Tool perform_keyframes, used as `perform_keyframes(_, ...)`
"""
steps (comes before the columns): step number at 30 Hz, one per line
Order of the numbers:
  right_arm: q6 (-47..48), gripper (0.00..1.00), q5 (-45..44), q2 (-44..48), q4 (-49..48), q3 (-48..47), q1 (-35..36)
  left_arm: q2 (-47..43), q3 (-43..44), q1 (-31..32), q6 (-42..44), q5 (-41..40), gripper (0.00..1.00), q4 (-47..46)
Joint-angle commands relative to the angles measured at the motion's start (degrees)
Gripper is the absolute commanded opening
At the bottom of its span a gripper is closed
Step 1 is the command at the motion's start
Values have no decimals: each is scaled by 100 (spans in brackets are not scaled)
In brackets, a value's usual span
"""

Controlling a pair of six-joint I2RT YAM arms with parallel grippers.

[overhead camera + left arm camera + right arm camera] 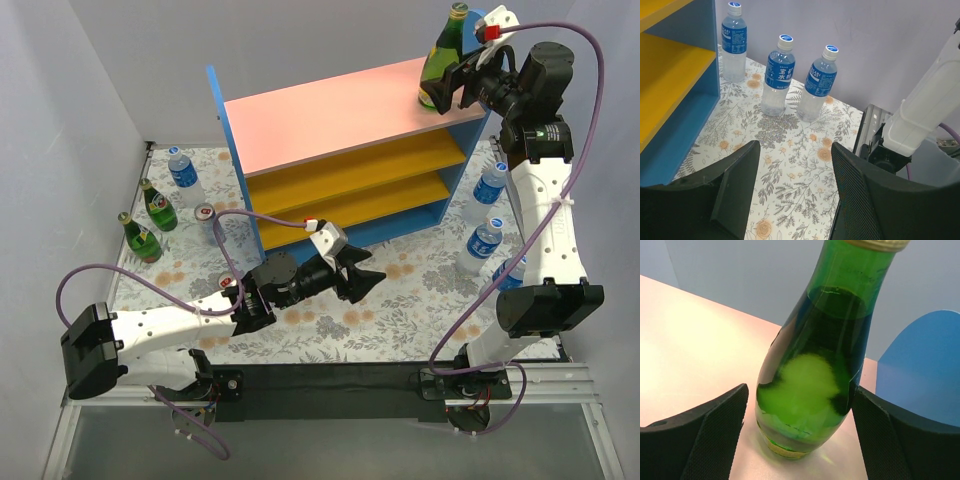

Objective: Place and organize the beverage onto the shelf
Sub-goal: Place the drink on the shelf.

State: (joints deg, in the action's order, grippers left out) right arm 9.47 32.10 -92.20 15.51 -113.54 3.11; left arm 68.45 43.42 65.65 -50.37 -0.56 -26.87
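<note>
The right pincer (pixel 799 389) is spread open about the lower body of a green glass bottle (pixel 812 335), with one finger on each side. A thin gap shows between the glass and one finger (pixel 710 435); on the other side I cannot tell whether pad and glass meet. The bottle stands upright on the pink top board (pixel 330 115) of the shelf (pixel 222 110), at the board's right end, just beside the blue side panel (pixel 920 370).

The left pincer (pixel 795 147) is about half open and holds nothing. It hangs well above the flowered table (pixel 400 310), just near of the shelf's bottom front edge, and points right. The two orange-yellow lower boards (pixel 350 165) (pixel 350 205) lie under the pink one.

The other drinks stand on the table. Left of the shelf are two green bottles (pixel 157 205) (pixel 140 238) near each other. A plastic bottle (pixel 183 172) with a blue label stands farther back. A silver-red can (pixel 205 215) sits between the green bottles and the shelf. A second can (pixel 231 284) shows just beside the left arm (pixel 160 335), partly hidden by it.

Right of the shelf, three plastic bottles (pixel 734 42) (pixel 778 75) (pixel 817 82) stand upright in a loose row running far to near. In the top view the nearest one is partly hidden behind the right arm (pixel 545 200).
</note>
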Motion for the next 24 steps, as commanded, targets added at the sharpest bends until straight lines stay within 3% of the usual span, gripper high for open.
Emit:
perform_keyframes(1,19,86,42,71,101,-11,5,-200,-79,27,10,-76,58,182)
perform_keyframes(8,11,66,-63,-131,137,-203,5,-288,-79,27,10,-94,58,288)
perform_keyframes(11,11,62,-98,-254,154,-344,5,-340,-97,27,10,-102,58,305)
perform_keyframes(24,142,62,-616,-808,198,-863,5,-709,-308,27,-78,-190,58,446)
